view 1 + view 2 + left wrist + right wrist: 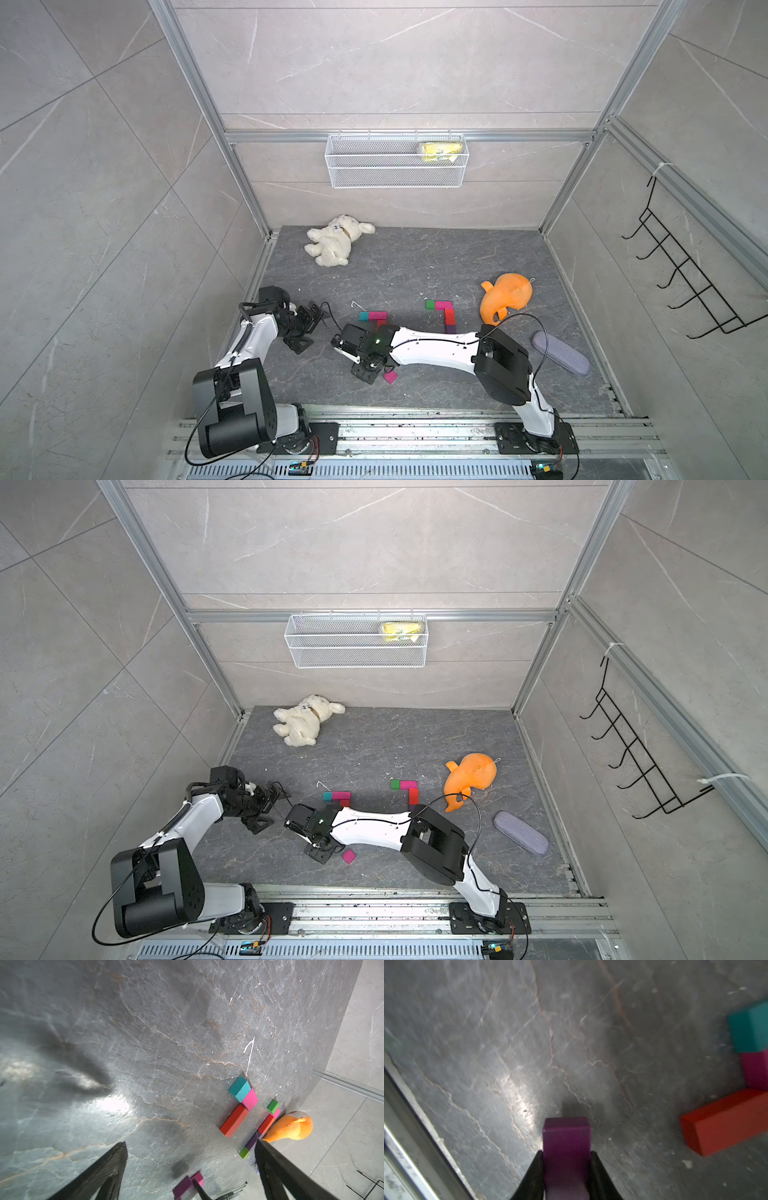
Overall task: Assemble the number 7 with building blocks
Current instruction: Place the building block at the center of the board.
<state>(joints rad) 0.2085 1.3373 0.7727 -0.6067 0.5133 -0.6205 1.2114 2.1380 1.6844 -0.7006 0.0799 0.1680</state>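
My right gripper (566, 1153) is shut on a purple block (566, 1138), held just above the dark floor; in both top views it (365, 371) hovers beside a loose magenta square (390, 377). A partial figure of a teal square (240, 1088), a pink block (250, 1099) and a red bar (234, 1123) lies close by. Farther right lies a full number 7 (448, 313) of green, magenta, red and purple blocks. My left gripper (312, 328) is open and empty, left of the teal square.
A white plush dog (336, 245) lies at the back left. An orange plush toy (505, 301) sits right of the 7, and a grey case (561, 353) near the right wall. A wire basket (397, 160) and a hook rack (685, 282) hang on the walls.
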